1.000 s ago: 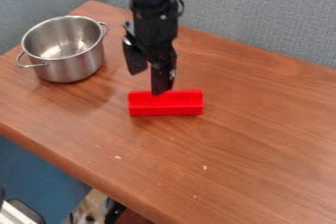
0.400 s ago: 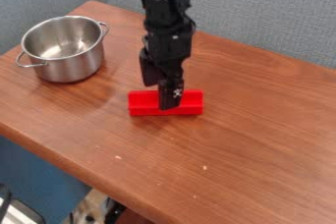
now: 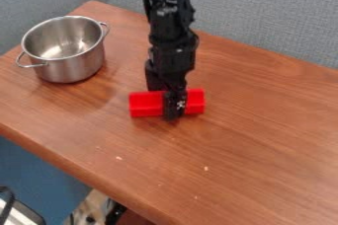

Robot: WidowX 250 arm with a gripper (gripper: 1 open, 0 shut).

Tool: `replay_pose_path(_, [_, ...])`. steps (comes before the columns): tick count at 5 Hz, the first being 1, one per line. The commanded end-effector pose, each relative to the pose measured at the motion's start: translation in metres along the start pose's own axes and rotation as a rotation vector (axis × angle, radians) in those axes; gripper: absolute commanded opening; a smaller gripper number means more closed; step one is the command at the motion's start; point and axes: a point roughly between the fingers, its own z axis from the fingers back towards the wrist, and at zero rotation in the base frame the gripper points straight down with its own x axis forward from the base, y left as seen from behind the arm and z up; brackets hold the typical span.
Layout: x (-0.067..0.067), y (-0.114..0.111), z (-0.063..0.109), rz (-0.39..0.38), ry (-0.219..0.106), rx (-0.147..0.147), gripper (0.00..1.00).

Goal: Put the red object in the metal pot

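The red object [image 3: 140,104] is a long bright red block lying flat on the wooden table [image 3: 251,140], near its middle. My gripper [image 3: 166,99] points straight down onto the block's middle. It is open, with one dark finger [image 3: 176,108] in front of the block and the other behind it. The jaws straddle the block without squeezing it. The metal pot [image 3: 63,49] stands upright and empty at the table's back left, well apart from the gripper, and one side handle shows on its left.
The table's front edge runs diagonally from the left down to the bottom middle, with floor below it. A grey wall stands behind the table. Bare wood lies between the block and the pot.
The gripper has come down from above the red block until its fingers straddle it, and the wrist has rolled slightly. The block and the pot have not moved.
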Motion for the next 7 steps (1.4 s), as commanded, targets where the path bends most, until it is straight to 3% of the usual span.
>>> replay_pose_path(1, [0.008, 0.003, 0.006, -0.005, -0.033, 0.020, 0.00])
replay_pose_path(7, [-0.001, 0.007, 0.029, 0.148, -0.109, 0.024, 0.00])
